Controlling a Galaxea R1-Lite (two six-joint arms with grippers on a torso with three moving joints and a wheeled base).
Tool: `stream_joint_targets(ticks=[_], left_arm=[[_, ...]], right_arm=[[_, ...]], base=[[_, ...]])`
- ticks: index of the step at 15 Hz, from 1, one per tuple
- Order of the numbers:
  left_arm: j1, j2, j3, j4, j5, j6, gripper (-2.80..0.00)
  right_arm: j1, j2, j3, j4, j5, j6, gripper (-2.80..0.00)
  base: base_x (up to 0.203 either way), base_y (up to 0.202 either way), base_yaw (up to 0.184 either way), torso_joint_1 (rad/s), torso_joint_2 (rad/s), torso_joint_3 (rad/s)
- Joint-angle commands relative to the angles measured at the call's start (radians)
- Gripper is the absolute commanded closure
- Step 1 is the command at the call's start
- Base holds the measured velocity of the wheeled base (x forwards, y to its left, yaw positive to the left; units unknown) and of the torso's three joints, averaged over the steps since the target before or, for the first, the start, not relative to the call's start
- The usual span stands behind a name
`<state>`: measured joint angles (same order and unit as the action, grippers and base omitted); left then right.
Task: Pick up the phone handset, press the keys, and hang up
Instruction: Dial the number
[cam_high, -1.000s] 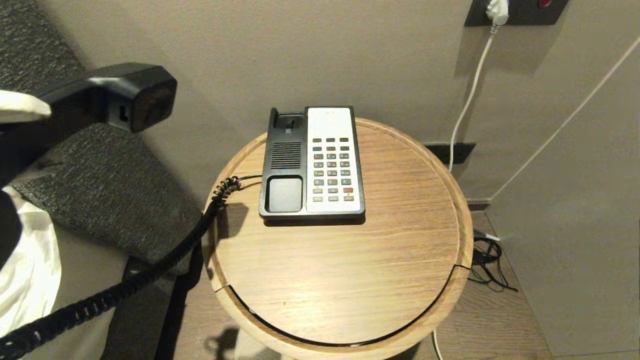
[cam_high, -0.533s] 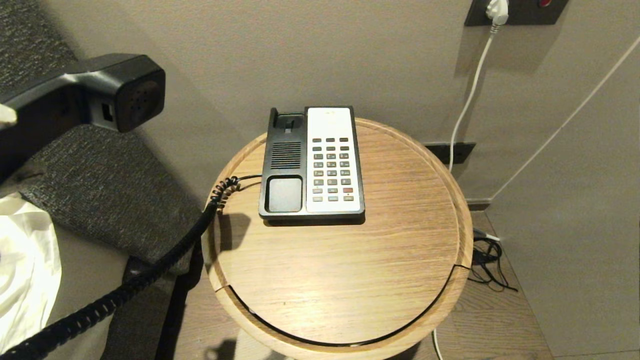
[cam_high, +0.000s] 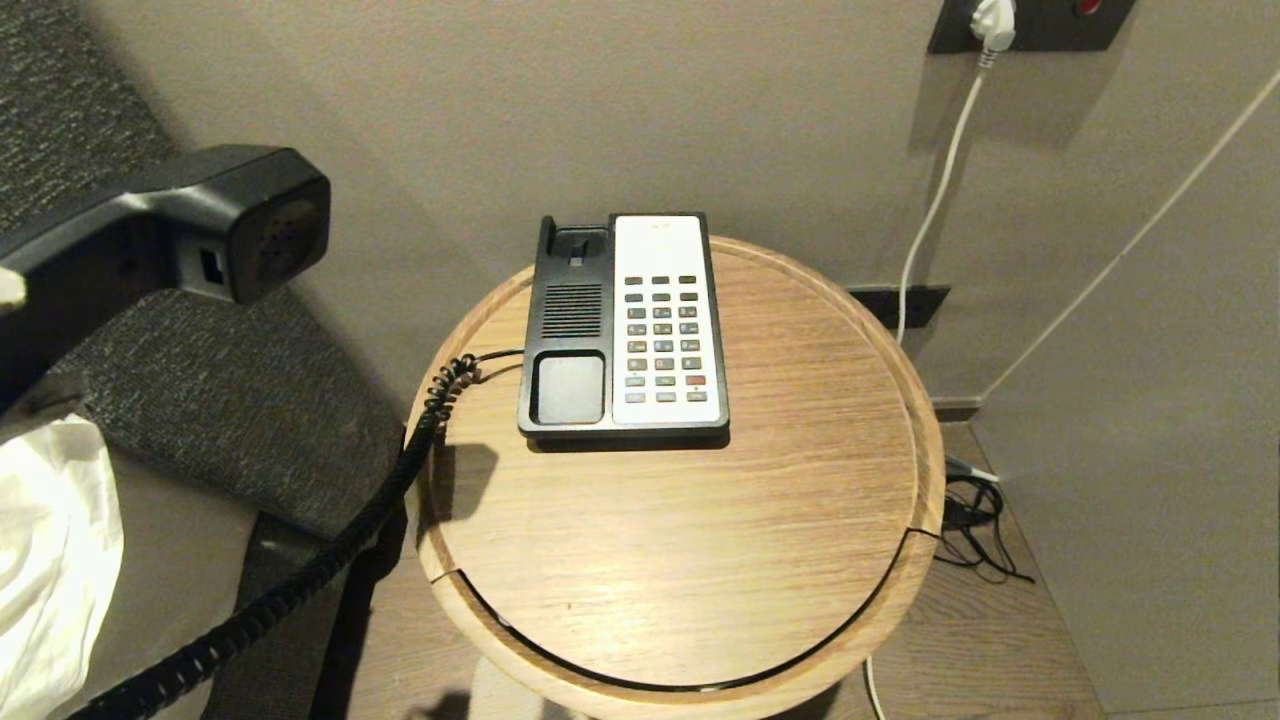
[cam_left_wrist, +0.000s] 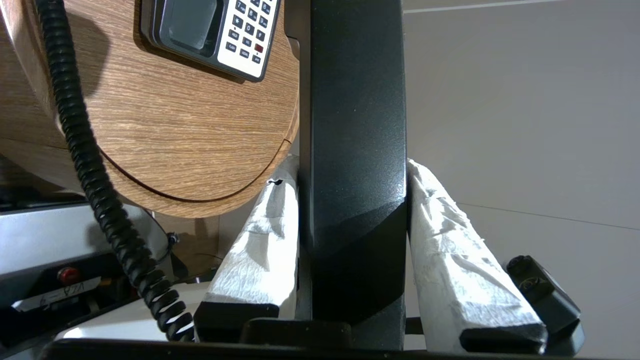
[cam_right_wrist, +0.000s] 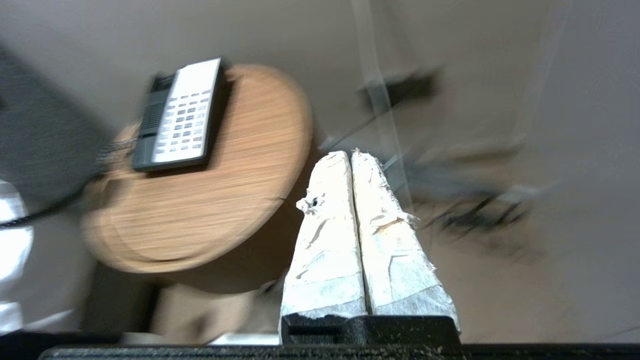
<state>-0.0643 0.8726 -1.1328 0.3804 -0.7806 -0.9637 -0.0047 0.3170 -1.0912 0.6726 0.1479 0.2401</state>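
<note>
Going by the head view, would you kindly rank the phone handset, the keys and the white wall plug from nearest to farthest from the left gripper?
1. Phone handset: clamped in the left gripper, at the far left.
2. Keys: on the phone, mid-table.
3. White wall plug: upper right, on the wall.

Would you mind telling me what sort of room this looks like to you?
Probably a hotel or guest room: a corded desk phone sits on a small round wooden side table against a plain wall, beside what looks like a padded headboard and white bedding.
</note>
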Motion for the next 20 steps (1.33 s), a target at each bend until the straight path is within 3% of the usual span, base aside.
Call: stream_joint_targets(ticks=[1, 3, 5, 9, 12, 16, 20], left_arm=[[0.0, 0.006, -0.003, -0.003, -0.002, -0.004, 0.0], [0.0, 0.005, 0.01, -0.029, 0.001, -0.006, 0.0], [0.0, -0.004, 0.036, -0.03, 0.001, -0.005, 0.0], [0.0, -0.01, 0.059, -0.047, 0.001, -0.003, 0.0], [0.0, -0.01, 0.076, -0.06, 0.001, -0.003, 0.0], [0.0, -0.01, 0.097, -0.072, 0.001, -0.003, 0.0], [0.0, -0.01, 0.107, -0.073, 0.001, -0.001, 0.0]], right_arm=[[0.003, 0.428, -0.21, 0.085, 0.077, 0.065, 0.0], [0.026, 0.672, -0.299, 0.143, 0.135, 0.076, 0.0], [0.112, 0.859, -0.359, 0.18, 0.143, 0.079, 0.0], [0.419, 1.09, -0.416, 0.08, 0.011, 0.107, 0.0], [0.625, 1.24, -0.452, -0.115, -0.128, 0.242, 0.0], [0.758, 1.388, -0.585, -0.163, -0.278, 0.358, 0.0], [0.794, 1.504, -0.764, -0.155, -0.311, 0.358, 0.0]], base=[[0.0, 0.0, 0.0, 0.0, 0.0, 0.0], [0.0, 0.0, 0.0, 0.0, 0.0, 0.0], [0.0, 0.0, 0.0, 0.0, 0.0, 0.0], [0.0, 0.0, 0.0, 0.0, 0.0, 0.0], [0.0, 0.0, 0.0, 0.0, 0.0, 0.0], [0.0, 0.0, 0.0, 0.0, 0.0, 0.0], [0.0, 0.0, 0.0, 0.0, 0.0, 0.0]])
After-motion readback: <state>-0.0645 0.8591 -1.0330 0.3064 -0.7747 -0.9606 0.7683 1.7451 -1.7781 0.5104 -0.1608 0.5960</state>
